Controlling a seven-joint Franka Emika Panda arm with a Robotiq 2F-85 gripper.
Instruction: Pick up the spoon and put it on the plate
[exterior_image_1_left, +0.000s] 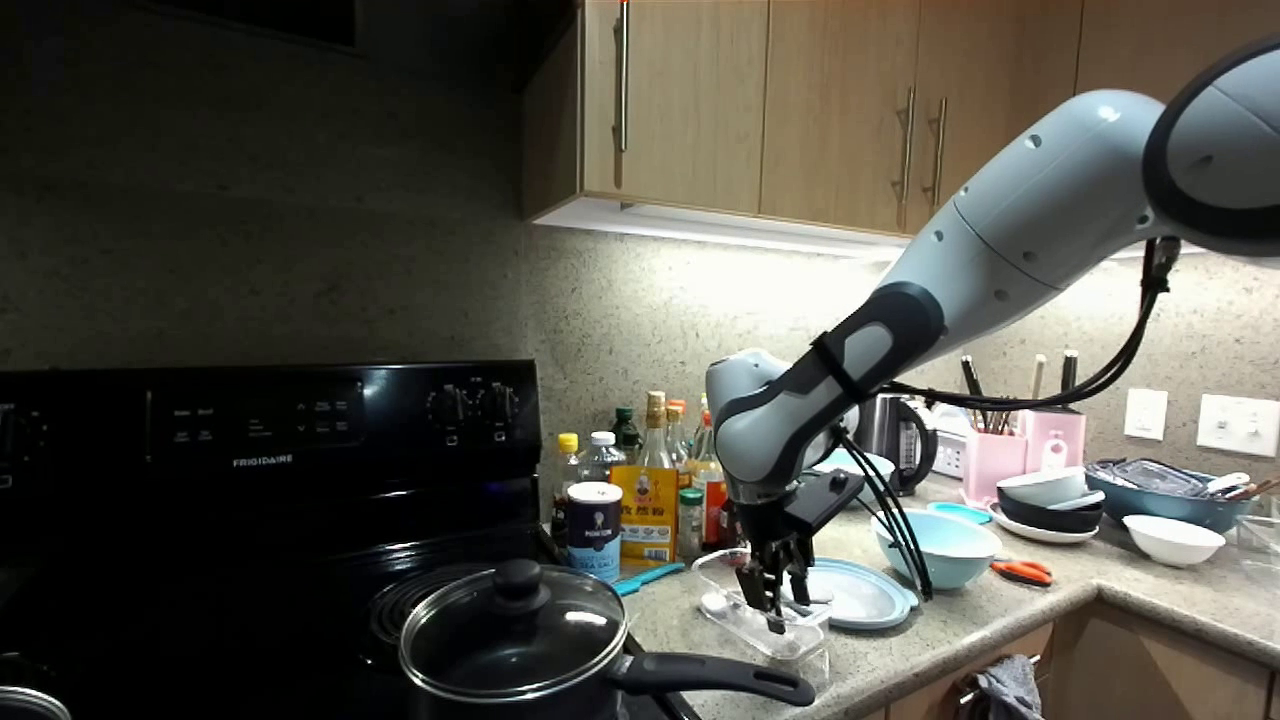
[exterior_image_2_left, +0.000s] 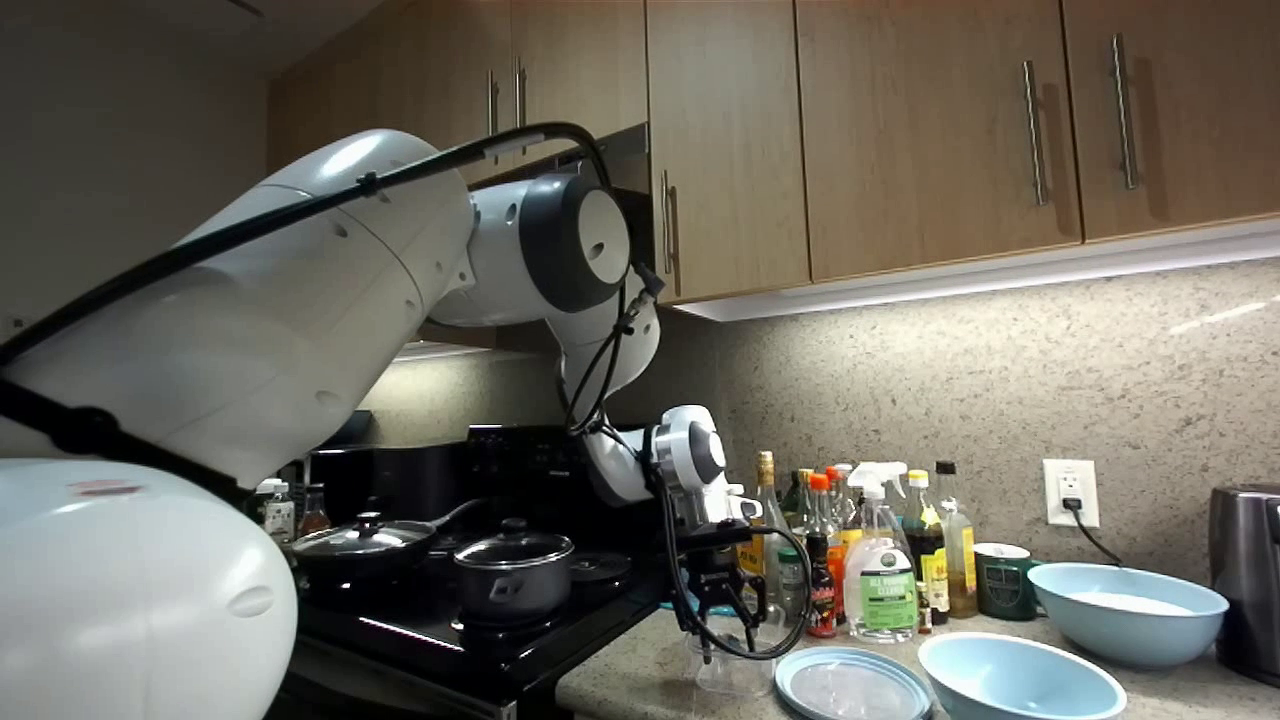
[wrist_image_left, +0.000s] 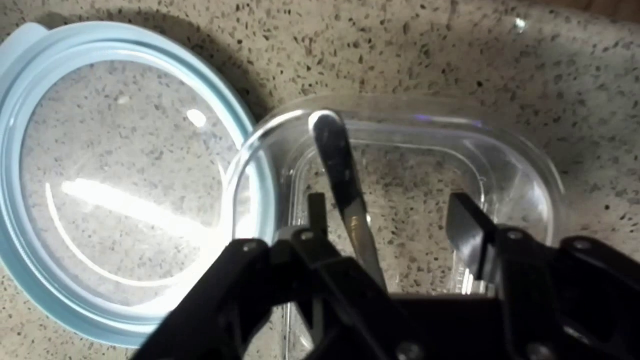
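The spoon's shiny metal handle (wrist_image_left: 345, 175) shows in the wrist view, its tip against the rim of a clear plastic container (wrist_image_left: 542, 210); its other end is hidden behind my gripper. The plate, round and pale blue-white (wrist_image_left: 50, 300), lies on the counter beside the container. It shows in both exterior views (exterior_image_1_left: 868, 598) (exterior_image_2_left: 850, 690). My gripper (wrist_image_left: 387, 215) is open over the container, the handle between its fingers, closer to the left one and apparently touching neither. In both exterior views the gripper (exterior_image_1_left: 788, 608) (exterior_image_2_left: 728, 645) points down at the container (exterior_image_1_left: 795, 650) (exterior_image_2_left: 735, 678).
A light-blue bowl (exterior_image_1_left: 940, 548) stands beside the plate. Several bottles (exterior_image_2_left: 880, 570) and a salt canister (exterior_image_1_left: 594, 530) stand along the wall. A lidded pot (exterior_image_1_left: 515, 640) on the stove reaches its black handle (exterior_image_1_left: 715, 675) toward the container. The counter's front edge (exterior_image_1_left: 960, 650) is near the plate.
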